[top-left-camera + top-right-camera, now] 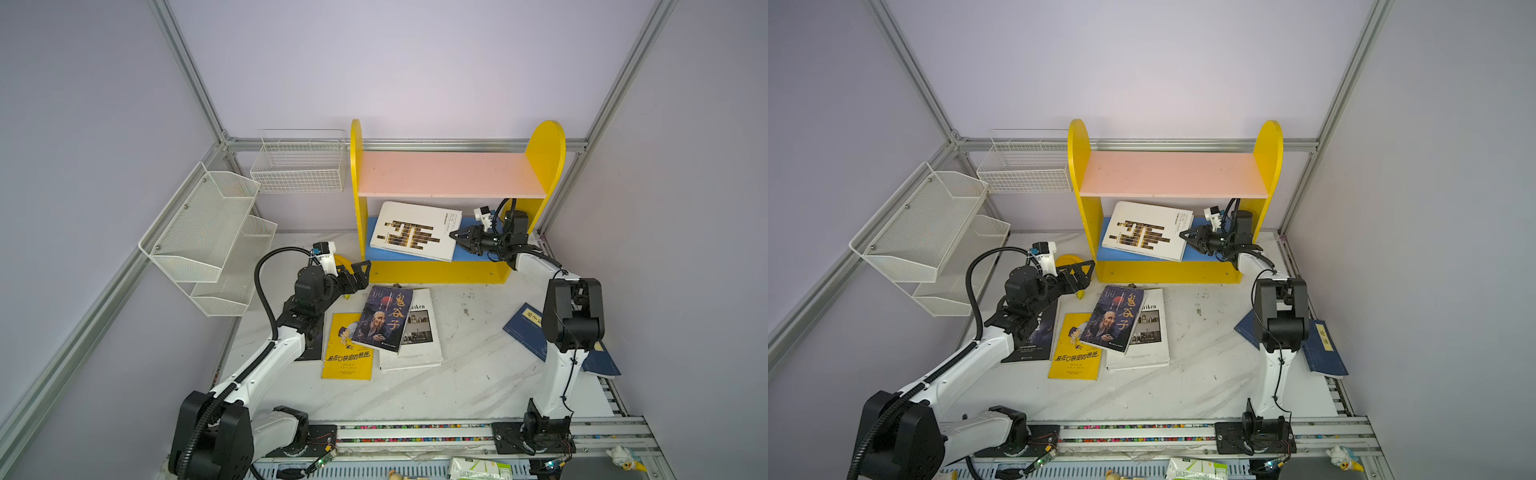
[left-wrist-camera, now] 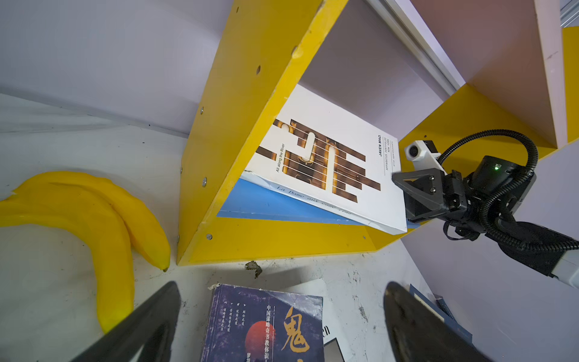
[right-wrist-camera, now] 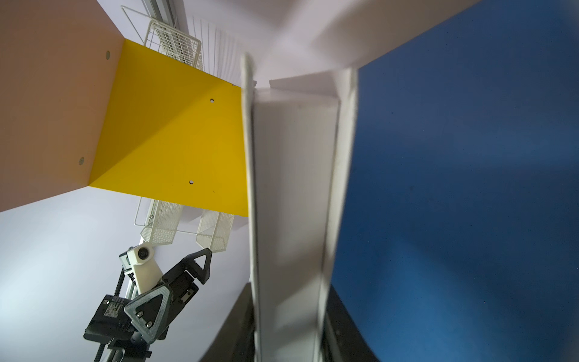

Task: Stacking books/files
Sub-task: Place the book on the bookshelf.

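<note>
A large white photo-cover book [image 1: 415, 230] [image 1: 1148, 230] [image 2: 329, 156] lies tilted on the blue lower shelf [image 1: 465, 254]. My right gripper [image 1: 455, 236] [image 1: 1185, 236] [image 3: 288, 313] is shut on its right edge [image 3: 291, 188]. My left gripper [image 1: 357, 277] [image 1: 1081, 274] [image 2: 282, 291] hangs open and empty above the top edge of the old-man portrait book [image 1: 384, 318] [image 2: 266, 326]. That book lies across a yellow cartoon book [image 1: 347, 353] and a white book [image 1: 417, 336]. A black book [image 1: 1036, 336] lies partly under the left arm. Navy books [image 1: 1323, 345] lie at the right, behind the right arm.
The yellow bookshelf [image 1: 436, 274] has a bare pink upper shelf [image 1: 449, 174]. Yellow bananas [image 2: 103, 213] [image 1: 1065, 261] lie beside its left wall, close to the left gripper. A wire basket [image 1: 299, 166] and a white mesh rack [image 1: 208, 232] hang at the back left.
</note>
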